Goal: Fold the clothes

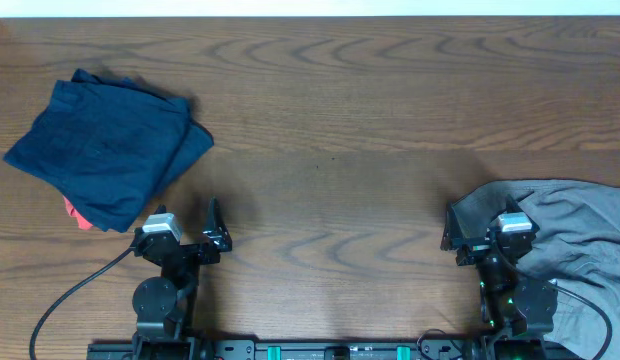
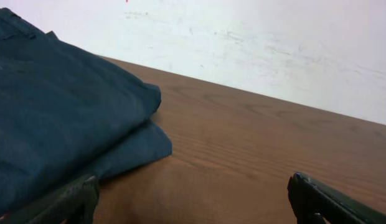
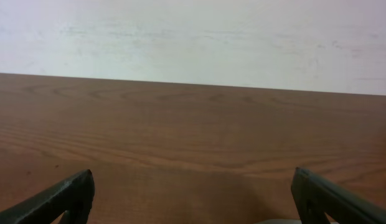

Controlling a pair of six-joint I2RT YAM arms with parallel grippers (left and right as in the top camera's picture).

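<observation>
Two risks stand out from here. First, the grey shorts [image 1: 580, 240] lie in a crumpled heap at the right end of the bench [image 1: 330, 110], bunched against the right arm and running out of the overhead view. A pinch into that heap would likely take several layers or a mere wrinkle; the cloth could then drag or wrap on the arm rather than spread flat. Second, the left jaws sit just beside the lower corner of the dark navy garment [image 1: 105, 150], with a small red-orange scrap [image 1: 78, 216] peeping from under it; a careless sweep on that side could catch the wrong cloth.

Both pairs of jaws stand wide apart and hold nothing; each wrist view shows its two fingertips in the lower corners with nothing gripped between them. The right jaws are at the left edge of the shorts, pointing away over bare bench; a grey sliver at the bottom of the right wrist view may be the hem, though it is too slight to be sure. The left jaws are well apart from the shorts, toward the bench's other end.
</observation>
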